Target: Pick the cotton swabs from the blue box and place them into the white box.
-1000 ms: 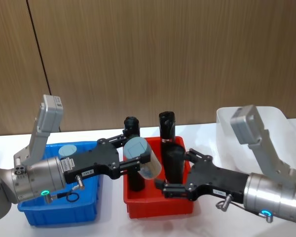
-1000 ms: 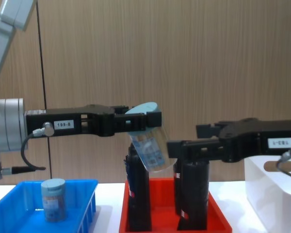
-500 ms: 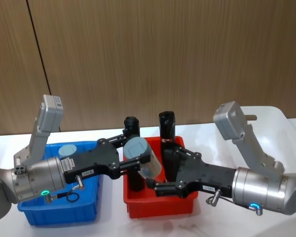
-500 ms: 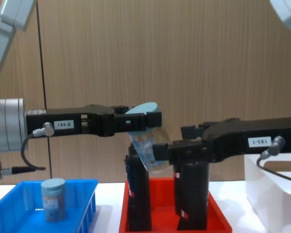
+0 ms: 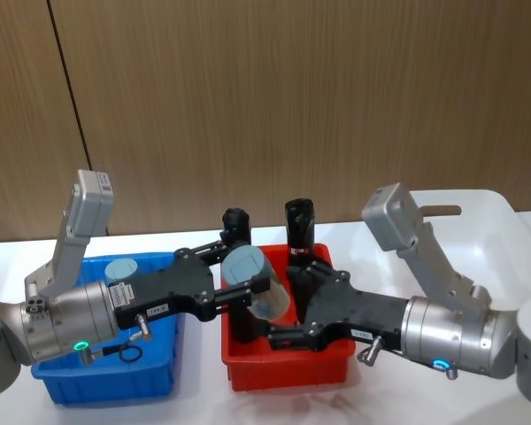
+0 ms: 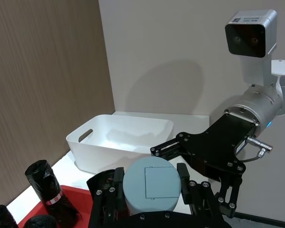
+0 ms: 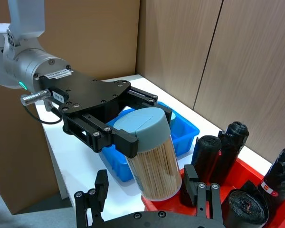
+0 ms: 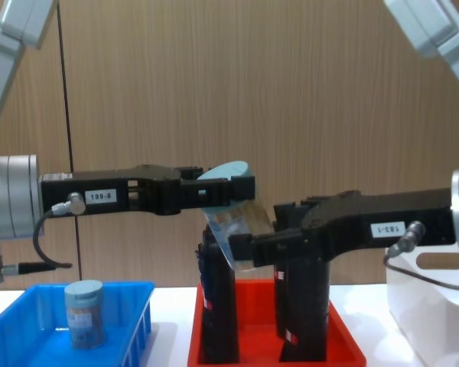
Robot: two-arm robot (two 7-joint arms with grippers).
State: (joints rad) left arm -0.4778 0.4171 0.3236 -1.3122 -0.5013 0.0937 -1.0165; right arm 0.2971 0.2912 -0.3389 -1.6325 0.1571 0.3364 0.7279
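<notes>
A cotton swabs tub [image 5: 258, 285] with a grey-blue lid hangs tilted above the red bin, and my left gripper [image 5: 245, 285] is shut on its upper part. The same tub [image 8: 236, 229] shows in the chest view, and its lid [image 6: 152, 183] sits between the left fingers [image 6: 107, 184]. My right gripper [image 5: 292, 305] is open, its fingers [image 7: 100, 189] standing to either side of the tub's lower end [image 7: 154, 164]. A second tub [image 5: 121, 270] stands in the blue box [image 5: 62, 385]. The white box [image 5: 491, 212] lies at the far right.
A red bin [image 5: 288, 376] sits between the two boxes, below both grippers, with tall black wrapped rolls [image 5: 299, 232] standing in it. A wooden wall rises close behind the table. A small black cable loop hangs from the left arm over the blue box.
My right gripper has moved left over the red bin, up to the held tub. The left arm and the tub have stayed still.
</notes>
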